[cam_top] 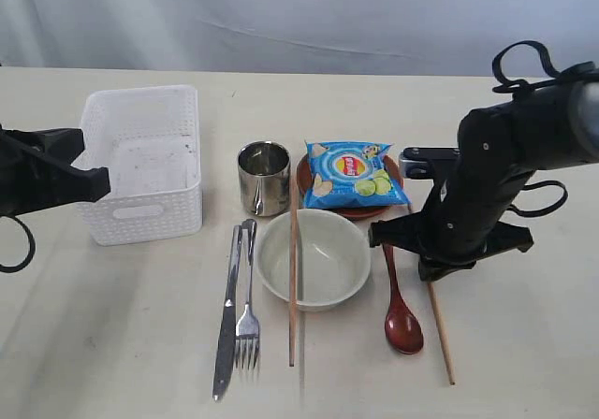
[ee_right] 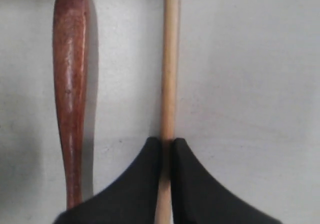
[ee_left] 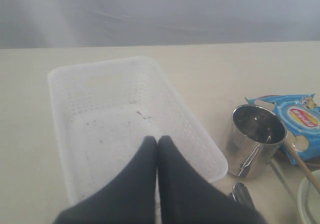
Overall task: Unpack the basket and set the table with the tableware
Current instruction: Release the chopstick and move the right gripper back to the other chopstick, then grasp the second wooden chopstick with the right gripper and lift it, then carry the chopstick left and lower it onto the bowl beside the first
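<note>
Gripping the held chopstick (ee_right: 170,59) between its black fingertips, the right gripper (ee_right: 167,141) is reaching down at the right of the exterior view. That stick is running toward the lower right, just beside the dark red spoon (cam_top: 402,321). The left gripper (ee_left: 157,139) is keeping its fingers pressed together on nothing and is hanging over the near rim of the white basket (cam_top: 140,223) at the upper left, whose floor is showing bare. On the table (cam_top: 524,363) the cream bowl (cam_top: 328,251) is sitting at the centre, with the other chopstick (cam_top: 293,279) lying across its left rim. The knife (cam_top: 226,321) and fork (cam_top: 248,316) are lying side by side left of the bowl. The steel cup (cam_top: 263,178) is standing above them. The chip bag (cam_top: 354,174) is resting on the reddish-brown plate (cam_top: 374,211) above the bowl.
</note>
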